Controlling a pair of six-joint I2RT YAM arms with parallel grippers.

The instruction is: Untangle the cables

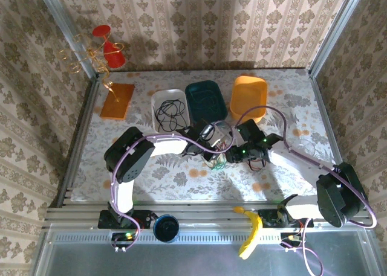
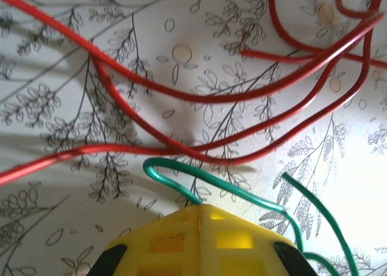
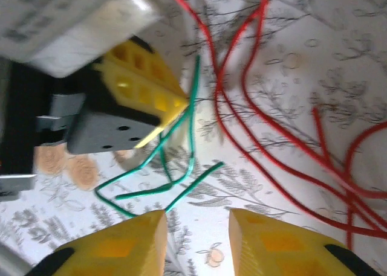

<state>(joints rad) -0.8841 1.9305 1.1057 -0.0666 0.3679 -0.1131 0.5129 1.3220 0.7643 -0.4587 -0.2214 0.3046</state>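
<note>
Counter [image 1: 181,180]: floral.
Left pincer [image 2: 201,212]: clamped, seemingly on green cable [image 2: 181,167].
Right pincer [image 3: 198,220]: partly parted, empty; cable trails from left pincer toward it.

Left gripper [image 2: 200,211]: jaws closed on the green cable [image 2: 169,162]. Right gripper [image 3: 198,224]: jaws parted. Both arms reach inward, wrists close together.
</note>
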